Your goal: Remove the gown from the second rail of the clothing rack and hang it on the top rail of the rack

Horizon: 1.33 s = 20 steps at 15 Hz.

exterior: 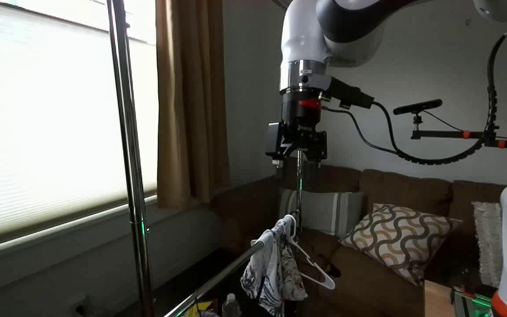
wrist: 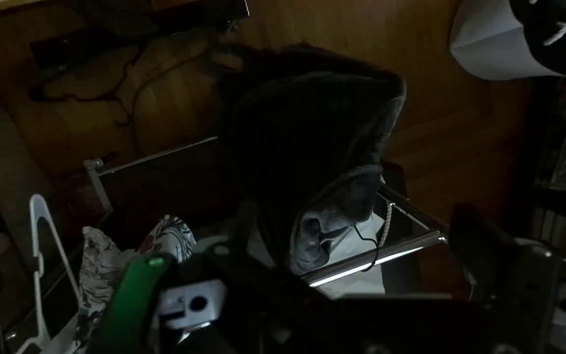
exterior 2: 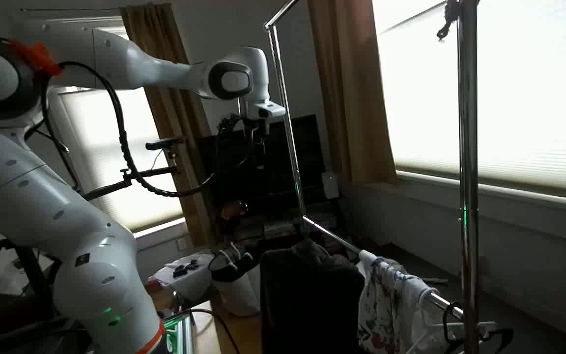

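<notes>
Well above the height of the lower rail (exterior: 222, 274) of the clothing rack (exterior 2: 468, 147), the gripper (exterior: 296, 169) points down with its fingers spread apart. The dark gown (wrist: 302, 123) hangs from that rail, where the wrist view shows a thin dark hook (wrist: 377, 251) looped over the metal beside its top. In an exterior view the printed garments (exterior 2: 386, 305) hang to its right and nearer. A white hanger (exterior: 329, 283) hangs beside them, on the same rail. The top rail (exterior 2: 281, 13) shows only in part, at the far end. On the far side, in an exterior view, stands a brown sofa (exterior: 405, 186) with a patterned pillow (exterior: 405, 237).
</notes>
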Available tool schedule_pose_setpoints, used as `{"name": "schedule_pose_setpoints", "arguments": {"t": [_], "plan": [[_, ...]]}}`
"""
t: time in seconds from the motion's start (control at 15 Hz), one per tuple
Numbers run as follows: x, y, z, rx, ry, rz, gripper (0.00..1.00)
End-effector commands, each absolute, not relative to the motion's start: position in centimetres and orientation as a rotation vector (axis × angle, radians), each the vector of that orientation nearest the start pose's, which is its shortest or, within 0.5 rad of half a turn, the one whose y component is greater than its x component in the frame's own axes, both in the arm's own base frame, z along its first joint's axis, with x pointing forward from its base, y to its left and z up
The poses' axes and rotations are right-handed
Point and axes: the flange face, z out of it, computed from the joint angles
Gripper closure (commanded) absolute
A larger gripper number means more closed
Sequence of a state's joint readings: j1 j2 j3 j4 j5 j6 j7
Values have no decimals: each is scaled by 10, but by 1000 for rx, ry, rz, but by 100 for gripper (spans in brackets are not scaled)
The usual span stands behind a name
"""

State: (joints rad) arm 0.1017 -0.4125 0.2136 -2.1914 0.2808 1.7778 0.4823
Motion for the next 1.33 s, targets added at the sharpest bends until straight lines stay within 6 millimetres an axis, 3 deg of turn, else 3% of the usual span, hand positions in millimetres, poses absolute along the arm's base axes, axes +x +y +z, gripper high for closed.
{"name": "schedule_pose_setpoints", "arguments": {"t": [0.0, 0.8, 1.07, 1.27], "plan": [[401, 167, 547, -2945, 361, 118, 0], [401, 167, 547, -2945, 361, 118, 0], [402, 161, 550, -2972, 441, -28, 0], [401, 157, 551, -3009, 380, 107, 0]]}}
